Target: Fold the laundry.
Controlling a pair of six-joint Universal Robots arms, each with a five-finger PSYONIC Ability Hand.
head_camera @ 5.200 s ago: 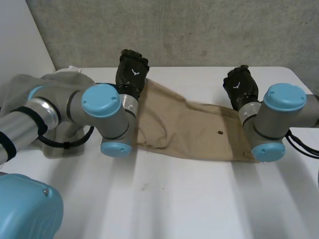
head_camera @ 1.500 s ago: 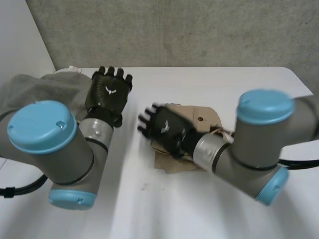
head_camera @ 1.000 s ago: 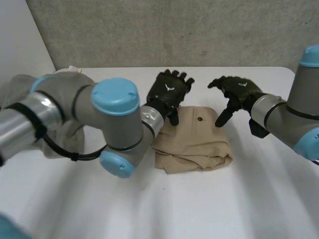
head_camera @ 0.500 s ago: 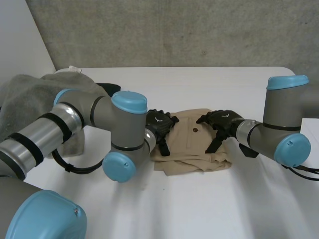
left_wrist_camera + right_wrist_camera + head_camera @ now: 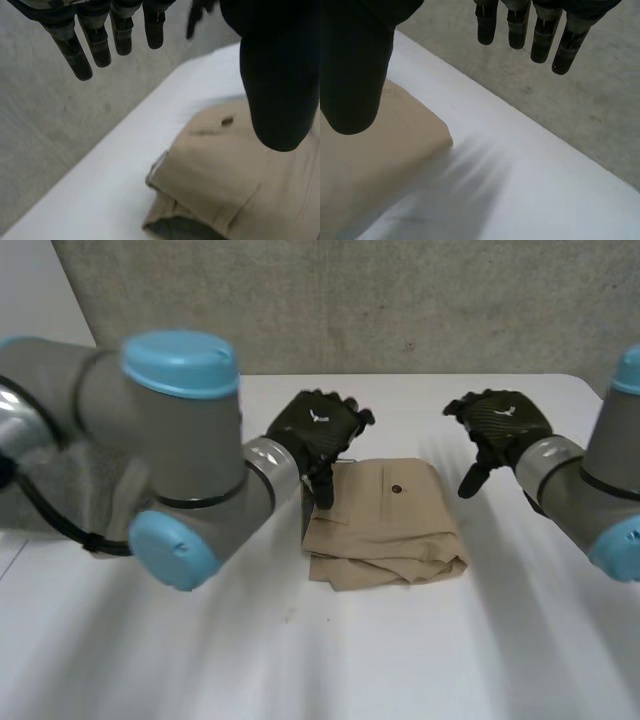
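Khaki trousers (image 5: pixel 385 520), folded to a nearly square bundle with a button uppermost, lie mid-way across the white table (image 5: pixel 400 670), their stacked loose edges facing 6 o'clock. The left hand (image 5: pixel 315 430) hangs at the bundle's 10 o'clock corner, fingers straight, holding nothing. The right hand (image 5: pixel 497 425) sits at 2 o'clock, just off the cloth, equally slack and empty. The left looks nearer, so I'd expect any pressing to start there. Its thumb covers that corner, and I can't tell whether it touches. The under-layers are hidden.

White table (image 5: pixel 400 660), grey concrete wall (image 5: pixel 400 300)
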